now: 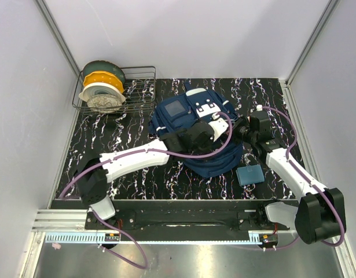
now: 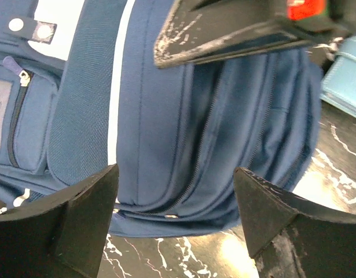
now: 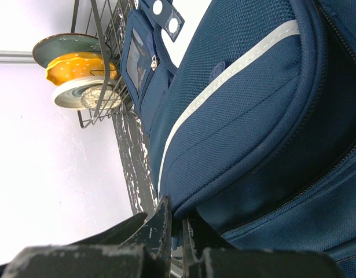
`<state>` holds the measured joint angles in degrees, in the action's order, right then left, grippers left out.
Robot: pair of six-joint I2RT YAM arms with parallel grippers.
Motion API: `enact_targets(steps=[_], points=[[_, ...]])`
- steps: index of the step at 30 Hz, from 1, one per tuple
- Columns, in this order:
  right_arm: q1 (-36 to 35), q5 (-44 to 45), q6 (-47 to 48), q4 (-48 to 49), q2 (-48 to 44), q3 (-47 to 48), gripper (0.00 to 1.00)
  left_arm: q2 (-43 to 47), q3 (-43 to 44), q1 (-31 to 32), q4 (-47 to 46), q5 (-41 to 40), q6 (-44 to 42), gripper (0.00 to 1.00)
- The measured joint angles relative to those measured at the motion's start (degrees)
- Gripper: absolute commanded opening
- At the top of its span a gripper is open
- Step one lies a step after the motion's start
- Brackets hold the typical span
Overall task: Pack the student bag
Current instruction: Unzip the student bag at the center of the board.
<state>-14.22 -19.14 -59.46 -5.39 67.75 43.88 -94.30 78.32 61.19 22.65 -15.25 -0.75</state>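
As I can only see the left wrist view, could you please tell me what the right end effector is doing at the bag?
Observer: The right end effector sits at the student bag's right edge, fingers nearly closed; whether it pinches fabric is unclear.
Operator: Thank you. Where exactly is the teal pouch?
Observer: The teal pouch lies flat on the table beside the bag's near right corner.
Operator: Is anything else out there?
Observer: A wire rack at the far left holds dishes.
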Motion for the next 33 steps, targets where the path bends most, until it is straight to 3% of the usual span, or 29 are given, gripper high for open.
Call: enact_targets(steps=[4, 5, 9, 15, 20, 23, 24, 28, 30, 33], points=[[0.0, 0.02, -0.2, -0.02, -0.42, 0.0, 0.03, -4.07, 1.2, 0.0, 0.0, -5.18, 1.46, 0.68], [0.0, 0.02, -0.22, -0.02, -0.48, 0.0, 0.03, -4.92, 1.22, -0.02, 0.15, -6.25, 1.7, 0.6], [0.0, 0.04, -0.2, -0.33, -0.61, 0.0, 0.04, -6.16, 1.22, 0.0, 0.13, -9.4, 2.6, 0.53], [0.0, 0.11, -0.22, -0.44, -0.94, 0.0, 0.05, -6.16, 1.27, 0.24, -0.31, -11.08, 3.5, 0.36], [0.0, 0.11, -0.17, -0.42, -1.18, 0.0, 0.11, -6.16, 1.33, 0.85, -0.72, -11.78, 3.32, 0.15], [0.0, 0.26, -0.09, -0.48, -1.7, 0.0, 0.16, -6.16, 1.38, 0.96, -1.05, -12.17, 3.58, 0.1], [0.0, 0.42, 0.04, -0.52, -1.9, -0.02, 0.24, -6.16, 1.4, 1.01, -1.22, -12.22, 3.72, 0.08], [0.04, 0.74, 1.05, -1.01, -3.32, -0.09, 0.35, -6.14, 1.42, 0.81, -1.11, -12.81, 4.09, 0.0], [0.07, 0.72, 1.77, -0.98, -4.28, -0.09, 0.36, -6.14, 1.42, 0.37, -0.61, -12.87, 4.37, 0.0], [0.09, 0.87, 2.73, -1.4, -5.68, -0.11, 0.46, -6.12, 1.42, 0.07, -0.15, -12.81, 5.01, 0.0]])
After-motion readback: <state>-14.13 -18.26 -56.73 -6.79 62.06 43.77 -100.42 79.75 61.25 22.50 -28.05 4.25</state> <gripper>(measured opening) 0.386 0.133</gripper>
